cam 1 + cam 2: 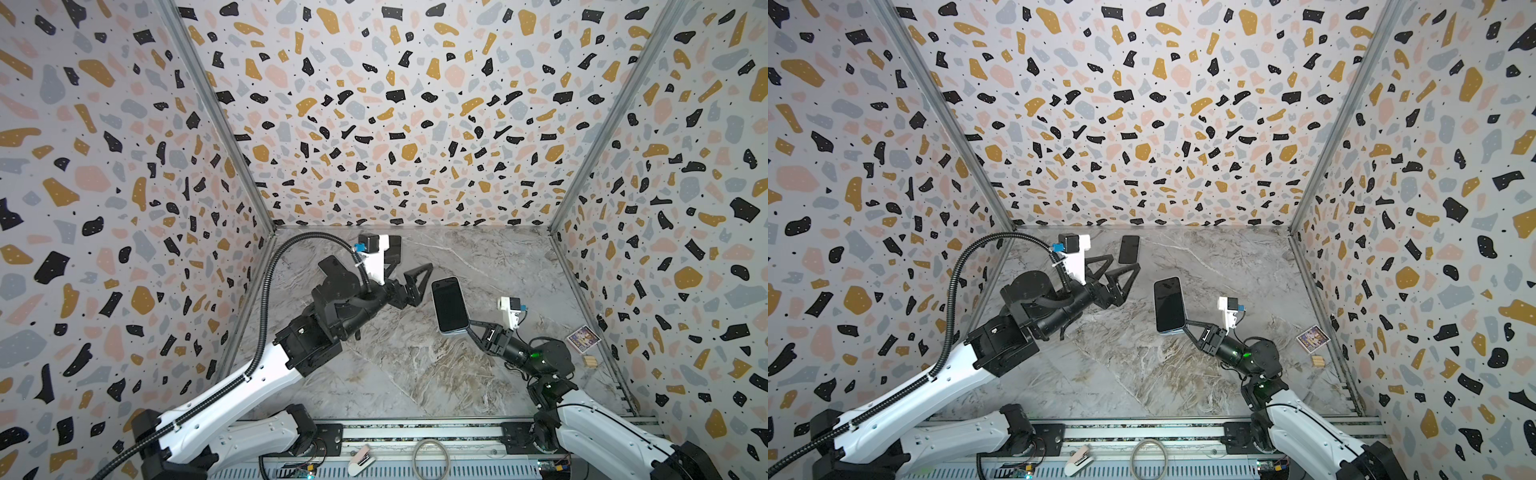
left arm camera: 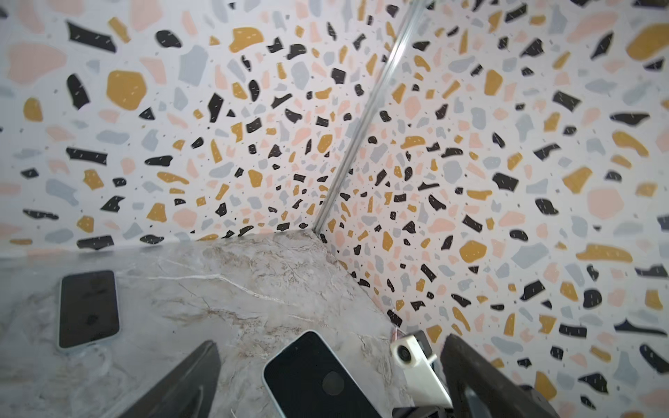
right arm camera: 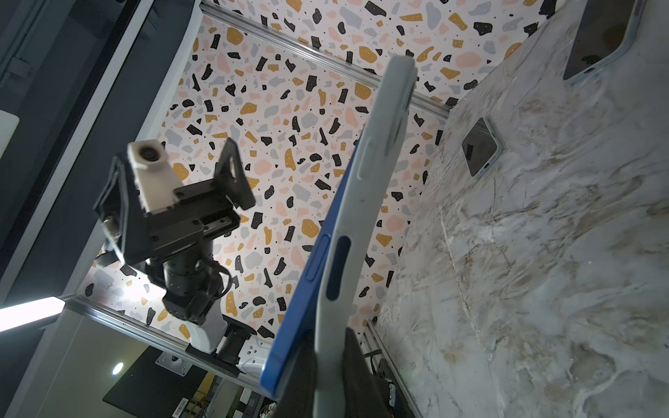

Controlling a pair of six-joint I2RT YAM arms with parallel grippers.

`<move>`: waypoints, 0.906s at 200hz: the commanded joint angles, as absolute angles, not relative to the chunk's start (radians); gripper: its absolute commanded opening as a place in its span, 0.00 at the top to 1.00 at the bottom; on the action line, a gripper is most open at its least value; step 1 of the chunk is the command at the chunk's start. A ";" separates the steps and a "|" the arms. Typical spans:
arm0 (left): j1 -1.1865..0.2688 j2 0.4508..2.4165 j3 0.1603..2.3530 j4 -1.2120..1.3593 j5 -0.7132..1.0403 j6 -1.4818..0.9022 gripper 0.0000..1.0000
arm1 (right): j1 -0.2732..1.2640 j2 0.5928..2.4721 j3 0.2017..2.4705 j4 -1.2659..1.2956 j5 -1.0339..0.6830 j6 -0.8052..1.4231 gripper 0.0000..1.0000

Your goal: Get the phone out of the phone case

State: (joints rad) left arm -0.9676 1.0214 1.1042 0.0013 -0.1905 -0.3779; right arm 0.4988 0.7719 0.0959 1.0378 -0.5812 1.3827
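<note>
Towards the table's (image 1: pixel 374 374) near-right, the right gripper (image 1: pixel 471 323) pinched the near corner of the phone case (image 3: pixel 383 144), held clear of the marble, with the blue phone (image 3: pixel 307 267) standing proud along 1 edge. The left gripper (image 1: pixel 415 252), spread wide just beside, should probably clamp only that bared edge and pull straight. A 2nd phone (image 1: pixel 1128 249) lay near the far-left corner, with terrazzo walls (image 1: pixel 374 104) on 3 sides

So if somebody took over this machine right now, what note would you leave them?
Left gripper: open, empty, apart from the phone.
Right gripper: shut on the lower end of the phone case, holding it above the table.
Done: near the grip, the blue phone edge stands off from the pale case.
Left: pull the phone fully out.
A second phone lies flat at the table's back.
</note>
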 commanded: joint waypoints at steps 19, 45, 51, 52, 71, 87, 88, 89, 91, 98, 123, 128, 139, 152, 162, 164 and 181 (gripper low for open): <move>-1.227 1.093 1.169 -0.139 -0.640 0.026 0.01 | 0.503 0.754 0.118 1.092 -0.576 1.373 1.00; -1.385 1.139 1.141 -0.095 -0.799 0.235 0.01 | 0.503 0.759 0.117 1.086 -0.572 1.370 1.00; -1.429 1.146 1.124 -0.066 -0.848 0.299 0.01 | 0.502 0.762 0.116 1.090 -0.574 1.370 1.00; -1.436 1.147 1.121 -0.061 -0.856 0.309 0.01 | 0.502 0.762 0.115 1.090 -0.574 1.371 1.00; -1.508 1.162 1.097 -0.005 -0.906 0.426 0.01 | 0.503 0.769 0.110 1.110 -0.578 1.377 1.00; -1.522 1.175 1.099 -0.007 -0.872 0.461 0.02 | 0.503 0.764 0.112 1.108 -0.577 1.378 1.00; -1.524 1.177 1.100 -0.007 -0.871 0.464 0.02 | 0.503 0.764 0.112 1.108 -0.577 1.378 1.00; -1.525 1.178 1.100 -0.007 -0.870 0.467 0.02 | 0.502 0.764 0.112 1.108 -0.577 1.377 1.00; -1.528 1.181 1.101 -0.009 -0.869 0.472 0.02 | 0.502 0.763 0.112 1.107 -0.577 1.376 1.00; -1.534 1.195 1.104 -0.014 -0.868 0.485 0.03 | 0.502 0.761 0.111 1.106 -0.577 1.377 1.00; -1.535 1.251 1.123 -0.046 -0.848 0.507 0.07 | 0.503 0.758 0.112 1.103 -0.578 1.378 1.00; -1.536 1.259 1.122 -0.045 -0.845 0.509 0.07 | 0.502 0.757 0.112 1.103 -0.578 1.378 1.00; -1.536 1.270 1.121 -0.041 -0.840 0.514 0.08 | 0.502 0.752 0.112 1.101 -0.579 1.378 1.00; -1.536 1.273 1.118 -0.032 -0.823 0.515 0.08 | 0.502 0.746 0.113 1.094 -0.578 1.377 1.00; -1.536 1.273 1.112 -0.017 -0.813 0.518 0.08 | 0.502 0.740 0.113 1.085 -0.577 1.373 1.00; -1.536 1.272 1.111 -0.014 -0.813 0.519 0.08 | 0.503 0.739 0.113 1.085 -0.577 1.373 1.00; -1.534 1.284 1.112 -0.009 -0.821 0.529 0.08 | 0.503 0.736 0.114 1.081 -0.577 1.373 1.00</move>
